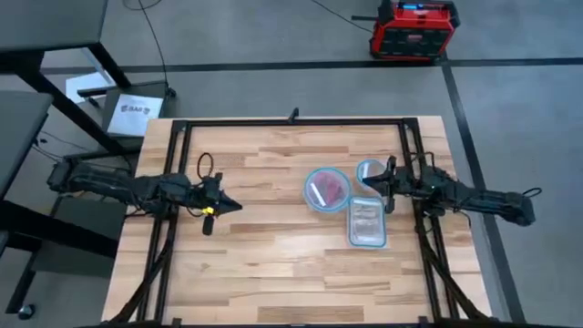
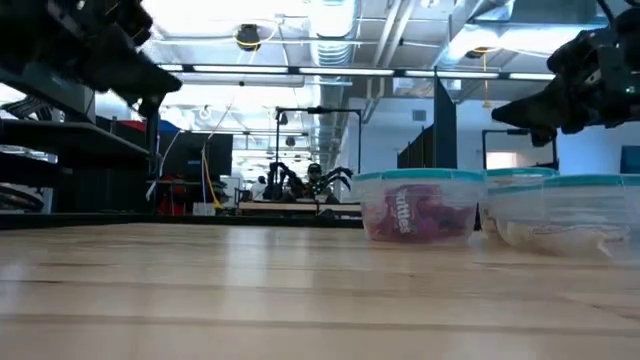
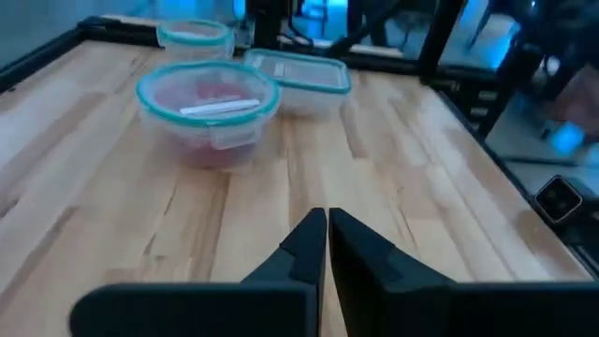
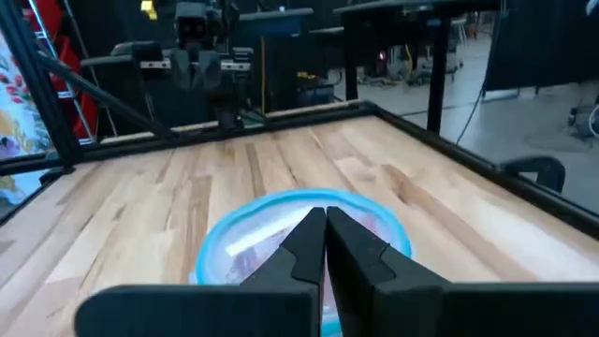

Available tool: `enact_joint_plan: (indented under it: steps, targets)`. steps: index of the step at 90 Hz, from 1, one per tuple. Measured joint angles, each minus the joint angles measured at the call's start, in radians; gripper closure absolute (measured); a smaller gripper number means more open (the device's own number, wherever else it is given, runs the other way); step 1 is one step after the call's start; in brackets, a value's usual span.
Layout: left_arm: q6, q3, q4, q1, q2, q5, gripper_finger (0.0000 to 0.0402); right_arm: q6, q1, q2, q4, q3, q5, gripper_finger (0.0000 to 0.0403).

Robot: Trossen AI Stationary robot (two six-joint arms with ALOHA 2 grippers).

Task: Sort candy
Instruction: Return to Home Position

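Candy (image 3: 211, 94) in red and purple wrappers lies inside the big round bowl (image 1: 305, 189), which stands lidded on the right half of the wooden table (image 1: 273, 255). A white strip shows across the top of that bowl. More candy, whitish-silver, fills the clear rectangular tub (image 1: 352, 223), which has its lid on and sits just beside the big bowl, towards the table's front edge. The small round bowl (image 1: 362, 164) stands just to the right of the big one, near the tub's far end, and it is lidded too; what it holds I cannot tell.

My left gripper (image 1: 230, 206) hangs above the bare left-centre of the table, well apart from all three containers. Its fingers are pressed together with nothing between them, and they point toward the bowls. My right gripper (image 1: 372, 185) sits over the near edge of the small bowl, between it and the tub. Its fingers are likewise closed and empty, and they aim across the big bowl, whose bluish rim shows just under the tips in my right wrist view. In the low view both of my grippers are held up off the wood, the right one above the containers.

Beyond the table's far edge a red and black case (image 1: 410, 27) sits on the grey floor
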Motion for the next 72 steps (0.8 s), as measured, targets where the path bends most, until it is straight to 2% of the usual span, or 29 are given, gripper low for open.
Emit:
enact_joint_plan:
  steps: [7,26,32,45,56,72]
  targets:
    - [-0.023,-0.071,0.025,0.000,-0.044,0.000,0.0398,0.000,0.000,0.004,0.000,0.000,0.000,0.0403]
    - [-0.019,-0.176,-0.073,-0.005,-0.191,0.014,0.0398,0.001,0.003,0.008,0.003,0.000,0.000,0.0403]
    - [0.010,-0.187,-0.079,-0.004,-0.243,0.047,0.0398,0.001,0.003,0.008,0.004,0.000,0.000,0.0403]
    - [0.065,-0.186,-0.222,-0.004,-0.367,0.061,0.0398,0.001,0.003,0.008,0.009,0.000,-0.001,0.0403]
    - [0.127,-0.186,-0.226,-0.002,-0.455,0.058,0.0398,0.001,0.003,0.008,0.010,0.000,-0.002,0.0403]
    - [0.155,-0.187,-0.227,0.004,-0.514,0.053,0.0398,0.002,0.003,0.008,0.011,-0.001,-0.002,0.0403]
